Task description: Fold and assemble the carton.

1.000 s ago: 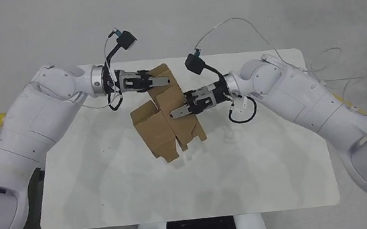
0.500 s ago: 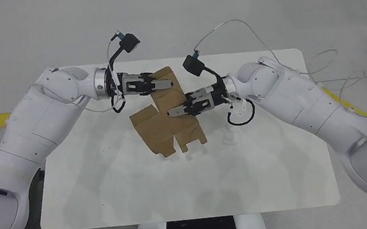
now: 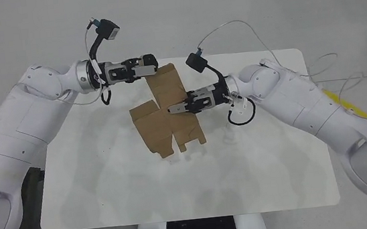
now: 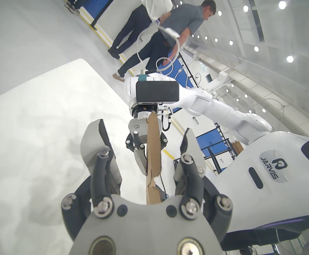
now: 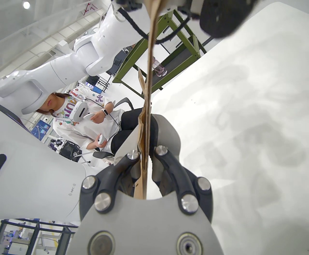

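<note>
The carton (image 3: 167, 119) is a flat brown cardboard blank with flaps, held level over the middle of the white table (image 3: 263, 167). My right gripper (image 3: 179, 108) is shut on its right side; in the right wrist view the carton (image 5: 149, 60) runs edge-on out of the pinched right gripper (image 5: 144, 128). My left gripper (image 3: 149, 65) stands open just off the carton's far top flap. In the left wrist view the carton's edge (image 4: 153, 149) stands between the spread fingers (image 4: 96, 135) of the left gripper (image 4: 142, 131), touching neither. Beyond it is the right gripper (image 4: 141, 149).
Loose cables (image 3: 248, 23) arch over the table's far right side from the right arm. The near half of the table is bare. A green metal frame (image 5: 173, 38) stands on the floor beyond the table edge.
The left gripper has let go of the carton's top flap, opened and risen a little. The right gripper has shut on the carton, which has shifted little.
</note>
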